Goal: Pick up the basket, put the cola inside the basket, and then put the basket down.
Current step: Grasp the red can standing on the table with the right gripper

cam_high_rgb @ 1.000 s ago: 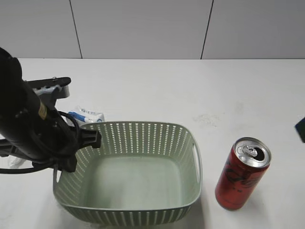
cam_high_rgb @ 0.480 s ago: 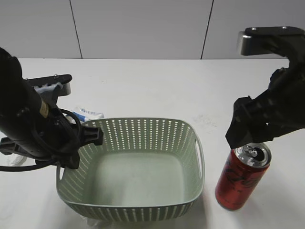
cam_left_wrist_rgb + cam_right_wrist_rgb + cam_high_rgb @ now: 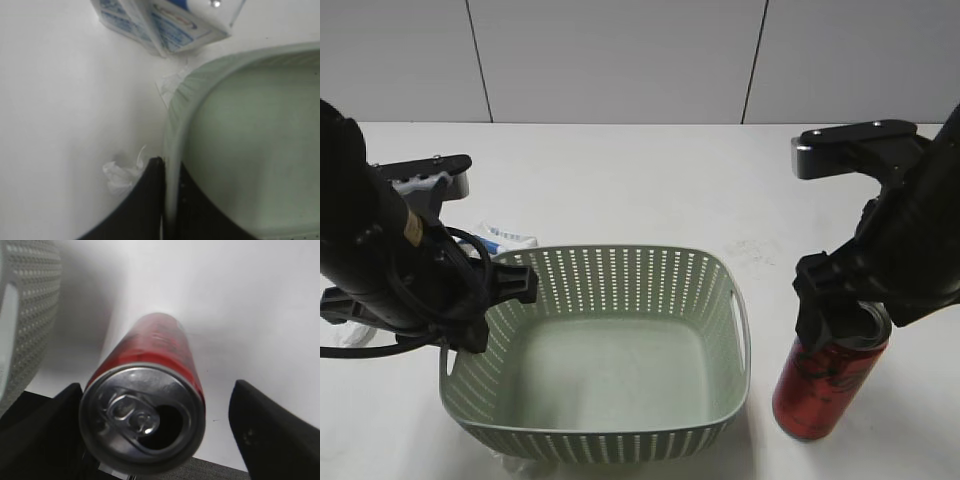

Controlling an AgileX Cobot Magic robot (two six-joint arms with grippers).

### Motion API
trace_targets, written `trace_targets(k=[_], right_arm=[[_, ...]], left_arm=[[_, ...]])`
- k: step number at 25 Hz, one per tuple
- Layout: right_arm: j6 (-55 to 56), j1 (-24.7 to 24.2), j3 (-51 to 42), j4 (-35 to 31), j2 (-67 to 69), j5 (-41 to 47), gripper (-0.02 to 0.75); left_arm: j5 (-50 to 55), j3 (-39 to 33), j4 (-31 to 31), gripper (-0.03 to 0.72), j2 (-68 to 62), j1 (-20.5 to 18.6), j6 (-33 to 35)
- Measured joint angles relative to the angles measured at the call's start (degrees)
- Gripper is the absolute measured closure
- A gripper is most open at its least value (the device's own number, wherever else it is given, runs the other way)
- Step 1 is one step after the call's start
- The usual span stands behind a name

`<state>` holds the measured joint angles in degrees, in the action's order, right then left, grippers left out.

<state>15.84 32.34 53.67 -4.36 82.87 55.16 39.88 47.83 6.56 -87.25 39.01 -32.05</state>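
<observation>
My right gripper (image 3: 150, 435) has come down since half a second ago and now stands spread wide around the top of the cola (image 3: 828, 375), fingers (image 3: 270, 432) not touching it. My left gripper (image 3: 167, 200) stays clamped on the basket (image 3: 600, 350) rim at 9 o'clock. The can's black lettering and the carton (image 3: 165, 22) print are unreadable.

Left gripper (image 3: 167, 200) clamped, right gripper (image 3: 150, 435) spread
</observation>
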Motion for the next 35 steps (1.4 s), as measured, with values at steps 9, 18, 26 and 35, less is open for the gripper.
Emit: trace_targets(k=[9,18,26,35], right_arm=[[0.6,0.0,-1.27,-0.8,0.87,-2.8,0.115],[0.64,0.0,-1.27,-0.91,1.16,-2.19,0.156],[0.64,0.0,-1.27,-0.91,2.53,-2.15,0.158],[0.64,0.0,-1.27,-1.71,3.79,-1.27,0.236]], left_arm=[[-0.06,0.0,0.67,0.69,0.0,0.0,0.0],[-0.23,0.0,1.23,0.69,0.0,0.0,0.0],[-0.47,0.0,1.3,0.69,0.0,0.0,0.0],[0.13,0.4,1.03,0.69,0.0,0.0,0.0]])
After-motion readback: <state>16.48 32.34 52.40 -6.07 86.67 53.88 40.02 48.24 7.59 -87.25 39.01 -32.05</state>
